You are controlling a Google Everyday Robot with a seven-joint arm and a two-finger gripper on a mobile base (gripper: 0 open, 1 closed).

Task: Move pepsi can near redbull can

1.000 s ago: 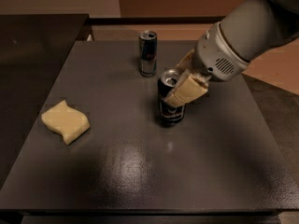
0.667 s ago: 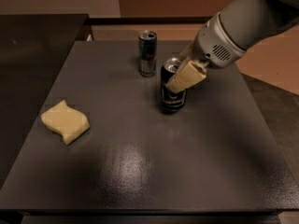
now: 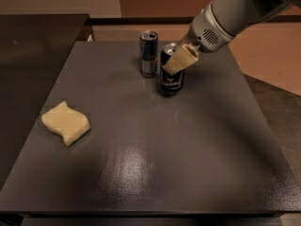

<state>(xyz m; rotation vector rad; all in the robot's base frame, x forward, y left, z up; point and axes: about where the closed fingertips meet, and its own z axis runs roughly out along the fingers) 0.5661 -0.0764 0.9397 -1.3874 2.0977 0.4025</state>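
The pepsi can (image 3: 171,80) is a wide black can with a silver top, upright on the dark table (image 3: 141,164) toward the back. My gripper (image 3: 177,62) comes in from the upper right and is shut on its upper part, one tan finger (image 3: 181,58) across the can's front. The redbull can (image 3: 149,53), slim, blue and silver, stands upright just to the left of and slightly behind the pepsi can, a small gap between them.
A yellow sponge (image 3: 65,122) lies on the table at the left. A darker counter (image 3: 33,55) adjoins the table's left side. The table's right edge drops to a tan floor (image 3: 268,55).
My gripper has carried the pepsi can toward the back of the table, closer to the redbull can. The redbull can and sponge have not moved.
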